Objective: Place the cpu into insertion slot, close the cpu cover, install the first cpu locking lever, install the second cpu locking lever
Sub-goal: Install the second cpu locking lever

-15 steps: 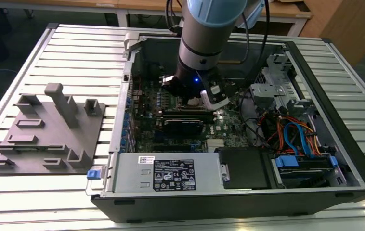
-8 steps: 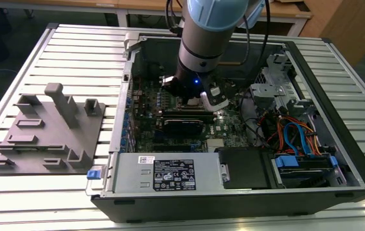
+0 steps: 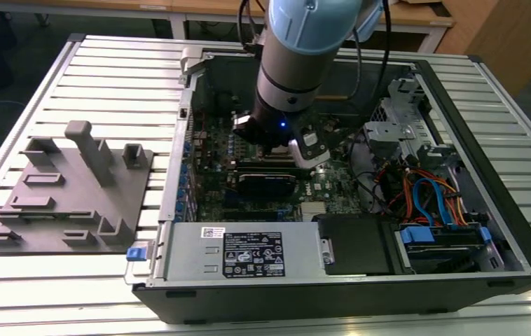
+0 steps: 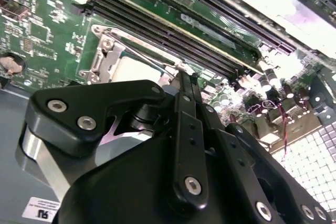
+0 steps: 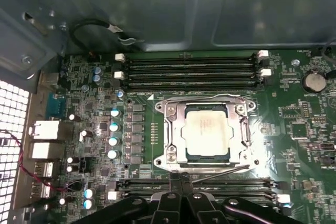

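First wrist view shows my gripper [image 5: 181, 195] pinched closed, holding nothing, tips beside a thin, springy locking lever [image 5: 220, 170]. The cpu [image 5: 207, 132] sits under the cpu cover [image 5: 173, 129], just beyond the jaws; I'd catch that stiff wire at its free end.

Dim inside the case [image 3: 490, 231]; glare on the motherboard [image 4: 294, 3].

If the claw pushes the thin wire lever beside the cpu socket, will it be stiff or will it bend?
The lever is a thin bare metal rod, so it probably flexes and springs a little rather than staying rigid. Its smooth, shiny surface may let the claw slip along it. It lies close along the cpu cover, so it likely pivots at one end rather than sliding freely.
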